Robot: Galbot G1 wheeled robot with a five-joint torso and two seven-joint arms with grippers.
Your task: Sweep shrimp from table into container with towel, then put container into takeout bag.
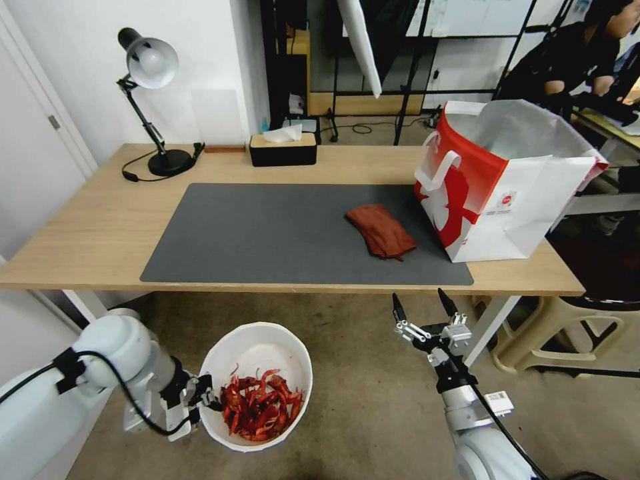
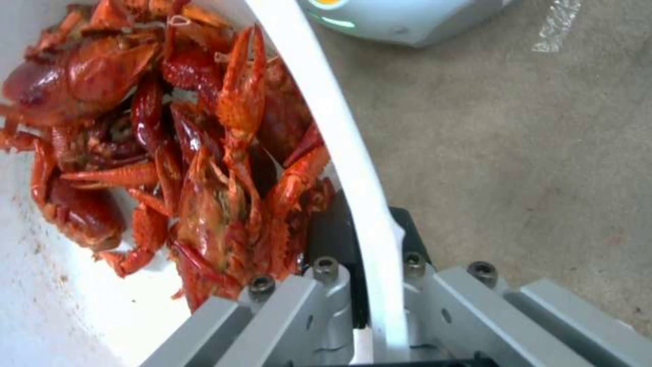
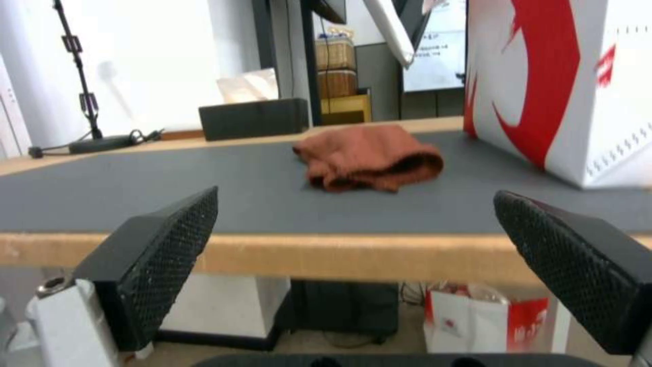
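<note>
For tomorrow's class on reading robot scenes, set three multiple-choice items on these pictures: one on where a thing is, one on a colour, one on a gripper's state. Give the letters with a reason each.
1. Where are the shrimp?
A. Scattered on the dark mat
B. Inside the container
C. In the takeout bag

2. What colour is the towel?
A. Rust-red brown
B. White
C. Blue

3. What is the state of the right gripper?
A. Shut on the towel
B. Shut on the bag handle
C. Open, holding nothing

Answers:
1 B: the red pieces lie heaped in the white container, which the left gripper holds by the rim, below the table edge.
2 A: it lies on the mat beside the takeout bag.
3 C: its fingers stand apart in front of the table edge.
</note>
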